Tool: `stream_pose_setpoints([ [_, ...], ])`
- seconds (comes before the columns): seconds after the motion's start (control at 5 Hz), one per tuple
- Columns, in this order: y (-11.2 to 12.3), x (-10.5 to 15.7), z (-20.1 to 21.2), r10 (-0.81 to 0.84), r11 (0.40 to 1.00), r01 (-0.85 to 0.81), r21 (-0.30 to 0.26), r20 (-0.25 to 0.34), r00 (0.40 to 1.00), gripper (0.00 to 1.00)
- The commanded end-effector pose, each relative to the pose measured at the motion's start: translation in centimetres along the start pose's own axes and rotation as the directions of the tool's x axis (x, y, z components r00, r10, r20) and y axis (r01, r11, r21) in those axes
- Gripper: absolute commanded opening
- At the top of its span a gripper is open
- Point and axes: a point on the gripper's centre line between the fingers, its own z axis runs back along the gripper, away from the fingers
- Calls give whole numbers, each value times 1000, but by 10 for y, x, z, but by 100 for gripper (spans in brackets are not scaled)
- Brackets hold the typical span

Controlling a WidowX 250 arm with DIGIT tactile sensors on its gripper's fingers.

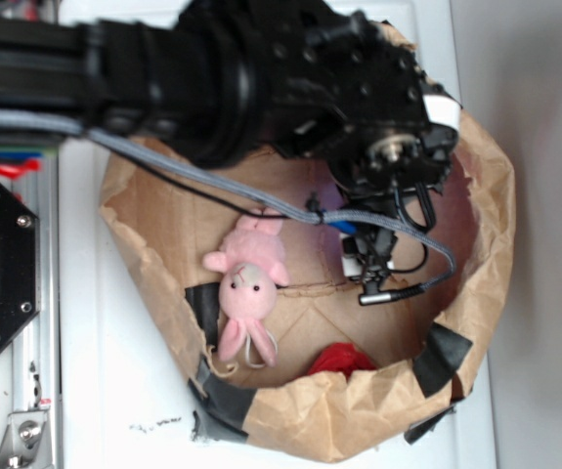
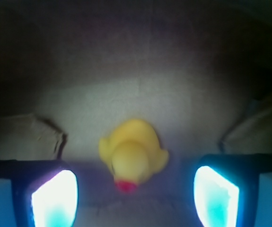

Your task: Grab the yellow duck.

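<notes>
The end effector (image 2: pixel 135 189) is spread wide, its two glowing fingers (image 2: pixel 54 198) apart with nothing pinched. In the wrist view the yellow duck (image 2: pixel 132 153) sits on the brown paper floor between and just beyond the fingertips, red beak pointing near. In the exterior view the arm reaches into a crumpled paper bag (image 1: pixel 476 293) on the white bench (image 1: pixel 95 391), where a pink plush bunny (image 1: pixel 249 283) lies left and a red object (image 1: pixel 341 360) sits at the near wall.

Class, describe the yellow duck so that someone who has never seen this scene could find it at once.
Look inside the brown paper bag, on its floor under the arm. In the wrist view the duck lies between the open end effector fingers. It is small, glossy and yellow with a red beak, unlike the pink plush bunny and the red object.
</notes>
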Motion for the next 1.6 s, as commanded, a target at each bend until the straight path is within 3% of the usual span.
stream_pose_setpoints([
  [0.0, -6, 32, -4, 5, 1000, -5, -16, 46, 999, 100],
  [0.4, -13, 31, -25, -9, 1000, 9, -1, 16, 1000, 100],
  [0.6, -9, 25, -35, 17, 1000, -17, 4, 12, 1000, 0],
  [1.4, -8, 38, -41, -14, 1000, 15, -13, 63, 998, 0],
])
